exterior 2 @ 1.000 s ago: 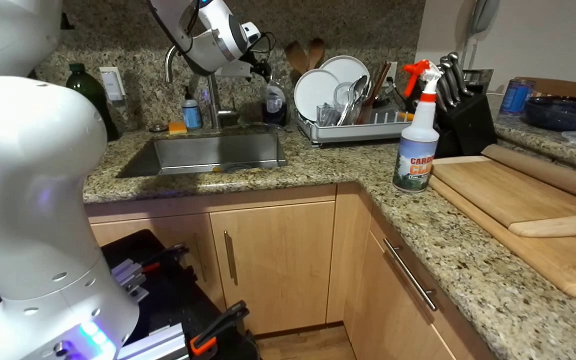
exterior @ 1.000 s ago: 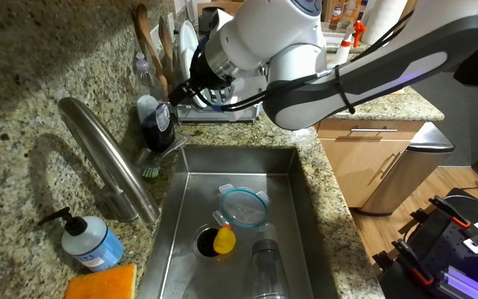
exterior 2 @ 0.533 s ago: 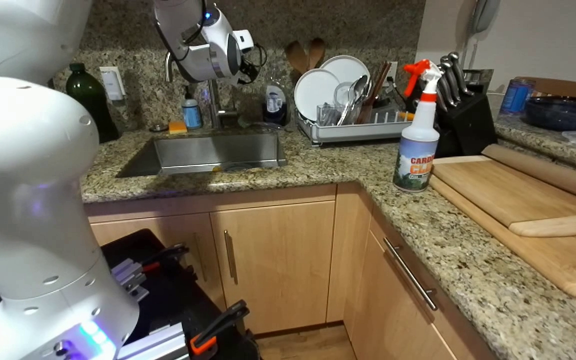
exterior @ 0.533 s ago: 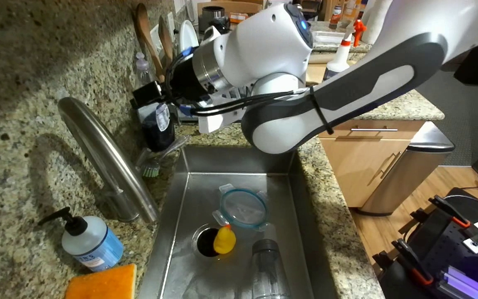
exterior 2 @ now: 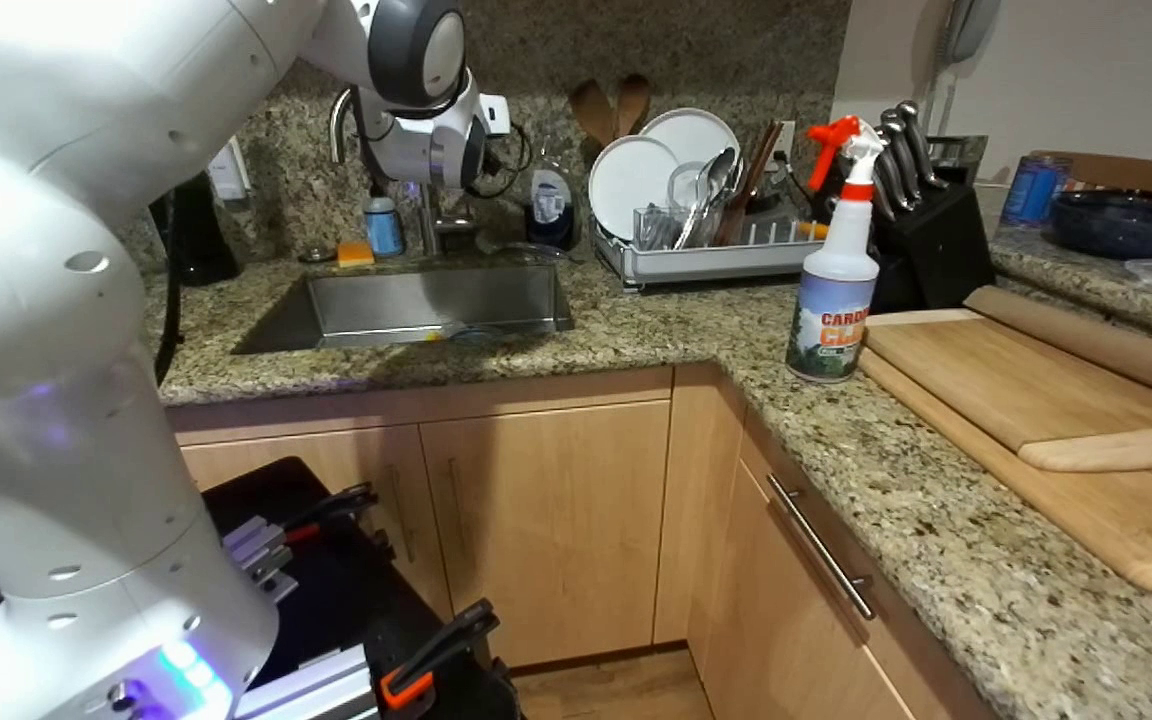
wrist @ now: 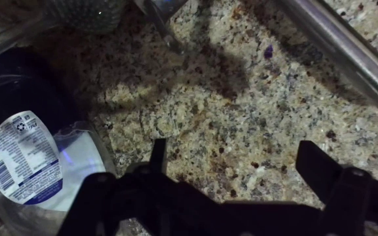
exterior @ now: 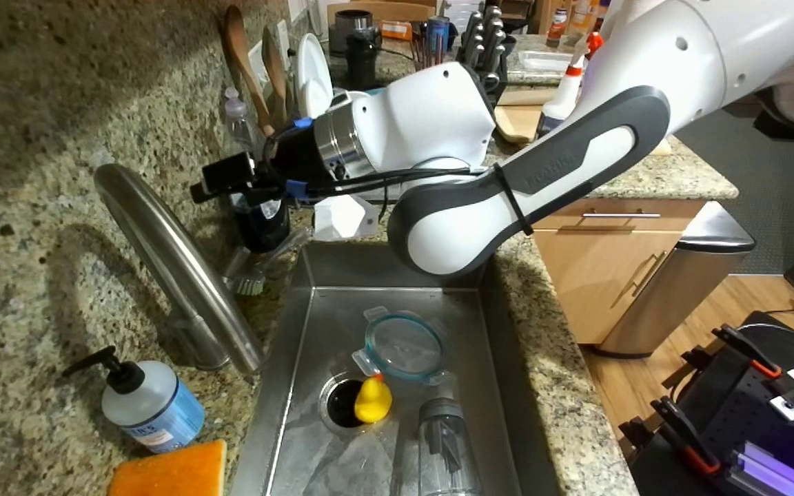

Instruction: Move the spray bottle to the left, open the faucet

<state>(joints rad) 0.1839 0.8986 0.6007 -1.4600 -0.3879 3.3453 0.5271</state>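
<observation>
With the spray bottle [exterior 2: 841,290] standing by the inner corner of the worktop [exterior 2: 726,345], the gripper [wrist: 232,142], spread wide and empty, hangs near the faucet [exterior: 187,269] behind the sink [exterior 2: 436,300], so turning it on seems in hand, next calling for a descent to its lever [exterior 2: 458,227].

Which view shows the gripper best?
Wrist view: the gripper fills the foreground, its fingers plainly apart with granite visible between. Both exterior views show at best a dark shape, no readable finger gap.

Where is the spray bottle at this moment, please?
In an exterior view, the spray bottle stands upright on the counter, right of centre, just left of the cutting boards.
</observation>
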